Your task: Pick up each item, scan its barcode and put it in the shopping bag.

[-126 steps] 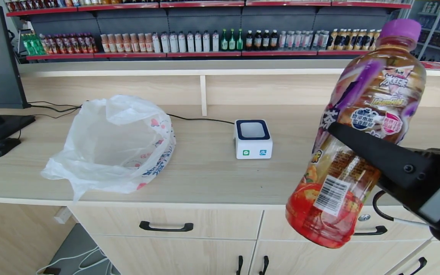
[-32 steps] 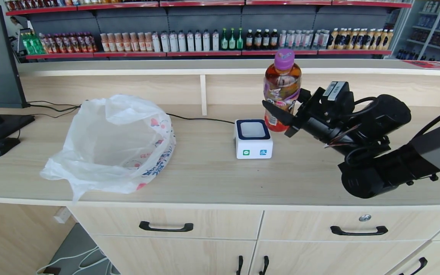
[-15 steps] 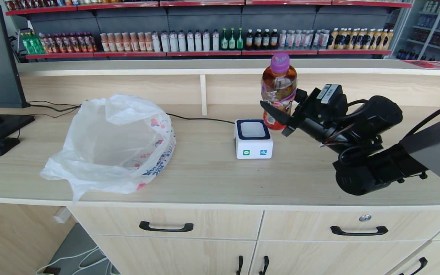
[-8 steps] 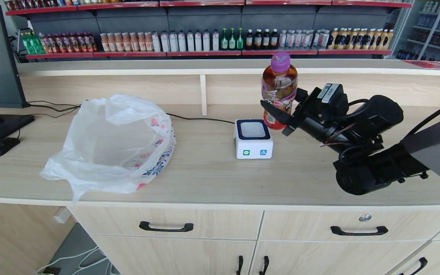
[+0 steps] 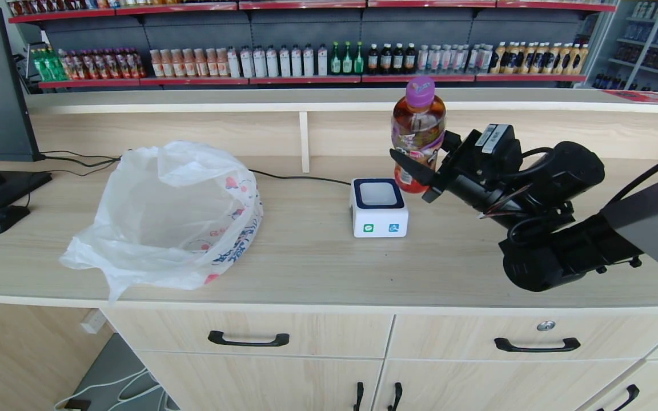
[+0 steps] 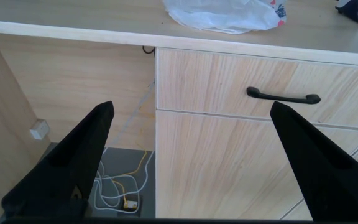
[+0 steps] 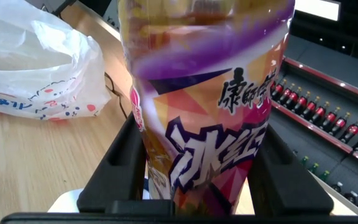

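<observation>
Bottle (image 5: pixel 418 123) is held upright just beside the scanner (image 5: pixel 378 206), fingers of the right gripper (image 5: pixel 416 166) closed around its lower body; its label (image 7: pixel 222 155) may be turned wrongly for the scanner's window, giving no read; slick plastic could slide in the grip.

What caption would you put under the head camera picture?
Right gripper holds a bottle upright beside the scanner, shopping bag open nearby.

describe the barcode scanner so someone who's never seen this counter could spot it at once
Start at the long light-wood counter. Near its middle, right of the white plastic shopping bag and just left of the purple-capped drink bottle, sits the barcode scanner. It is the only small white box there, with a dark blue frame around its top window.
</observation>
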You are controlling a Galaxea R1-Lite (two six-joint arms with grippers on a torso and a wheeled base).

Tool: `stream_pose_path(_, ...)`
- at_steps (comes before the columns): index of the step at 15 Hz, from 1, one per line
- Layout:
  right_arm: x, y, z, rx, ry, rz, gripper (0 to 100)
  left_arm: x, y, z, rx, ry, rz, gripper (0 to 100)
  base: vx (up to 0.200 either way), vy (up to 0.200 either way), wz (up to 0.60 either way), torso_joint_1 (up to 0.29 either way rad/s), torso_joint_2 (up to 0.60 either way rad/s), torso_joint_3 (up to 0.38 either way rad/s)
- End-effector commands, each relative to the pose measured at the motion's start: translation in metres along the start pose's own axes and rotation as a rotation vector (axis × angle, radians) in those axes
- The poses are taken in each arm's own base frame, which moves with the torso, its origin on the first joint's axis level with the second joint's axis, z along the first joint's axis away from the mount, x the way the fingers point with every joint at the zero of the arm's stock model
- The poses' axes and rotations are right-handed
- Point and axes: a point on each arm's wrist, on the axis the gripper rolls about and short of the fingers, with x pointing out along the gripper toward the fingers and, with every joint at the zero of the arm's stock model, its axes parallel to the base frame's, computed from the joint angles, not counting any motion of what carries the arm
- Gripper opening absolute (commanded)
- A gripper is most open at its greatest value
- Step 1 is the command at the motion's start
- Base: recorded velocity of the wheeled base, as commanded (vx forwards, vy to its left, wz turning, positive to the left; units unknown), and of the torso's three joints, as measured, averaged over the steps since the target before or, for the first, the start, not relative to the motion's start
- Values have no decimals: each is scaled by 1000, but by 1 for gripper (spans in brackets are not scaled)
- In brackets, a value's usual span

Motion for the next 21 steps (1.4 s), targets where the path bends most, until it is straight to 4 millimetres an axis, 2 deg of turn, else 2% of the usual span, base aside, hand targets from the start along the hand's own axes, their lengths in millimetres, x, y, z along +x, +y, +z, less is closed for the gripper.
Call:
stream_pose_path(1,0,-1,1,-3,-3,-1,0,0,0,0,0,1,2,100,0,0,0,0,0,0)
stream_pose_path(5,0,-1,1,-3,-3,-1,0,0,0,0,0,1,0,100,0,0,0,0,0,0)
stream_pose_path(9,0,-1,2,-2,-2,-2,0,0,0,0,0,2,2,100,0,0,600,-1,5,4)
stream_pose_path(17,0,-1,2,-2,-2,-2,0,0,0,0,0,1,0,100,0,0,0,0,0,0)
stream_pose_path(19,-3,-5,3,-28,1,-10,0,0,0,0,0,1,2,100,0,0,0,0,0,0)
stream_pose_path(21,-13,-20,4,-93,15,-31,0,0,0,0,0,1,0,100,0,0,0,0,0,0)
